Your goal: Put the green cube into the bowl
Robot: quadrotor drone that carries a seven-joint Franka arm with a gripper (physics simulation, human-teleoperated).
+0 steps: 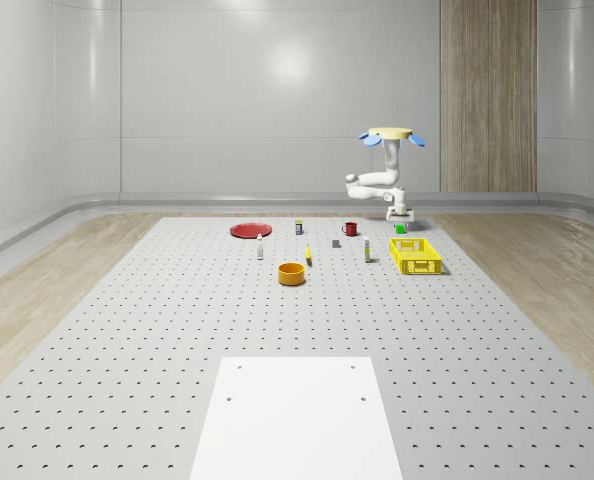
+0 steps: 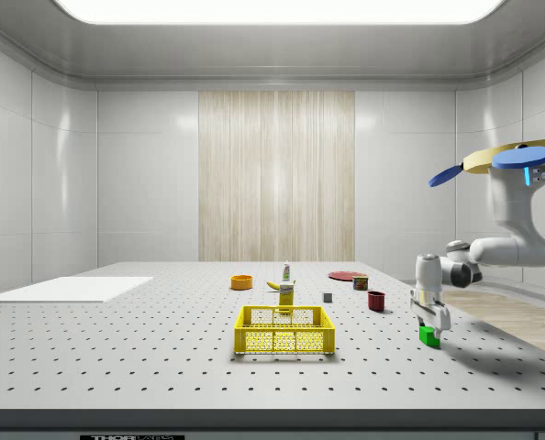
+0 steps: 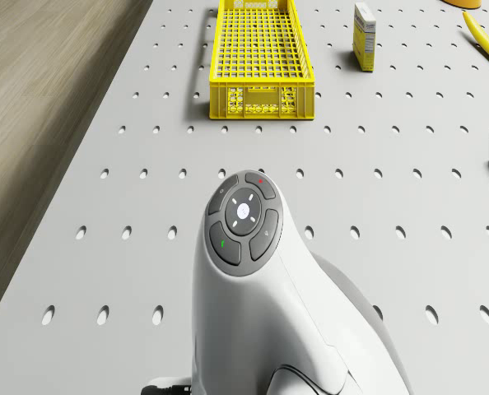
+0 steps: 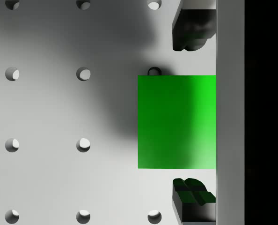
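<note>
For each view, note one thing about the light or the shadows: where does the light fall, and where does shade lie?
Side view: a bright ceiling panel glows overhead. Whole-scene view: a soft glare spot sits on the back wall. Wrist view: a dark shadow spreads over the table beside the green cube, whose face is brighter toward one edge. Drone view: the arm is unevenly lit.

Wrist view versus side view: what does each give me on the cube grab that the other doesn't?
Wrist view: the green cube lies between the two fingertips, with table showing on both sides, so the fingers are open and astride it. Side view: the drone hovers above the table near its edge, arm bent down, with the yellow basket and orange bowl off to that view's left. Both show the gripper right at the cube, which sits on the table.
</note>
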